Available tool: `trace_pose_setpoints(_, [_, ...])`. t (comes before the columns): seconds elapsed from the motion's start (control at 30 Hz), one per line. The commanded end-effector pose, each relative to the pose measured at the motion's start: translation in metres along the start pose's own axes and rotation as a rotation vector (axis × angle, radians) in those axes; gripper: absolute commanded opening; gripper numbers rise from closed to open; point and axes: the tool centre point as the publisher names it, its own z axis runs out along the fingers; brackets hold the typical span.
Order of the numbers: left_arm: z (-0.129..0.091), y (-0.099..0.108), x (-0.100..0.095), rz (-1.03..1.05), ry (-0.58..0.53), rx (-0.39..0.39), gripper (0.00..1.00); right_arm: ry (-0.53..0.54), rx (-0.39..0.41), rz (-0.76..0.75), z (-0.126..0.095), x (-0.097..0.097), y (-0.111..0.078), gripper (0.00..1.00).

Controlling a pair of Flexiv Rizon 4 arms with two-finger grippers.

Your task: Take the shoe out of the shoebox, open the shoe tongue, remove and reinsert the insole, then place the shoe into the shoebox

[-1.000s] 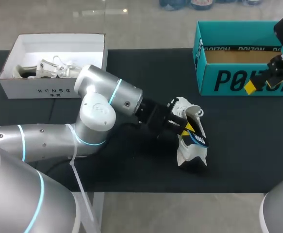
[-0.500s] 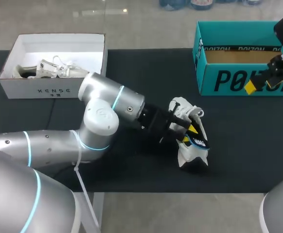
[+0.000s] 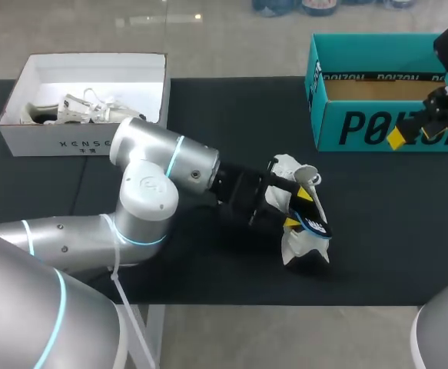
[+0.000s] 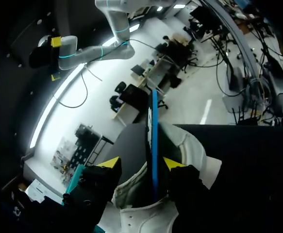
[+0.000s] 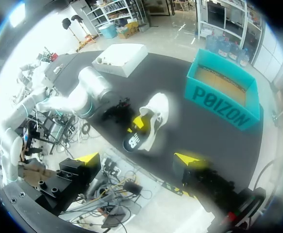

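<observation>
Presently, shoe (image 3: 297, 246) out of shoebox (image 3: 362, 127).
Shoe lies near table (image 3: 208, 100) front edge; left gripper (image 3: 298, 208) has jaws apart astride its insole (image 4: 153, 141); right gripper (image 5: 137, 158) gapes empty by the shoebox, far right corner.

Evenly lit from above in the head view, soft glare on the left arm (image 3: 162, 154). Murky around the shoe (image 4: 192, 153) from the left wrist, blown-out white beyond. Washed-out glow edging the right wrist view.
</observation>
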Motion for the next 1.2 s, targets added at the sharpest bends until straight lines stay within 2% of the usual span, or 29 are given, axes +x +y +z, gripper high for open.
trace_pose_setpoints(0.03, [0.004, -0.004, 0.000, 0.004, 0.001, 0.006, 0.39, 0.001, 0.006, 0.002, 0.001, 0.000, 0.003, 1.00])
trace_pose_setpoints(0.07, [0.005, -0.005, 0.000, 0.004, 0.002, 0.008, 0.33, 0.001, 0.006, 0.002, 0.001, 0.000, 0.003, 1.00])
trace_pose_setpoints(0.17, [0.007, -0.006, 0.002, 0.006, 0.009, 0.019, 0.07, 0.001, 0.006, 0.002, 0.001, 0.000, 0.003, 1.00])
trace_pose_setpoints(0.23, [0.008, -0.008, 0.003, 0.006, 0.017, 0.025, 0.00, 0.001, 0.006, 0.002, 0.001, 0.000, 0.003, 1.00])
trace_pose_setpoints(0.5, [0.006, -0.004, 0.006, 0.018, 0.044, 0.031, 0.00, 0.001, 0.006, 0.002, 0.001, 0.000, 0.003, 1.00])
trace_pose_setpoints(0.83, [-0.003, 0.029, -0.001, 0.039, 0.097, -0.011, 0.00, 0.001, 0.006, 0.002, 0.001, 0.000, 0.003, 1.00])
trace_pose_setpoints(0.97, [0.007, 0.038, -0.003, 0.040, 0.099, 0.000, 0.00, 0.001, 0.006, 0.002, 0.001, 0.000, 0.003, 1.00])
trace_pose_setpoints(1.1, [0.021, 0.033, 0.002, 0.016, 0.100, 0.037, 0.00, 0.001, 0.006, 0.002, 0.001, 0.000, 0.003, 1.00])
trace_pose_setpoints(1.13, [0.023, 0.030, 0.004, 0.011, 0.095, 0.046, 0.21, 0.001, 0.006, 0.002, 0.001, 0.000, 0.003, 1.00])
trace_pose_setpoints(1.2, [0.022, 0.025, 0.006, 0.005, 0.090, 0.047, 0.44, 0.001, 0.006, 0.002, 0.001, 0.000, 0.003, 1.00])
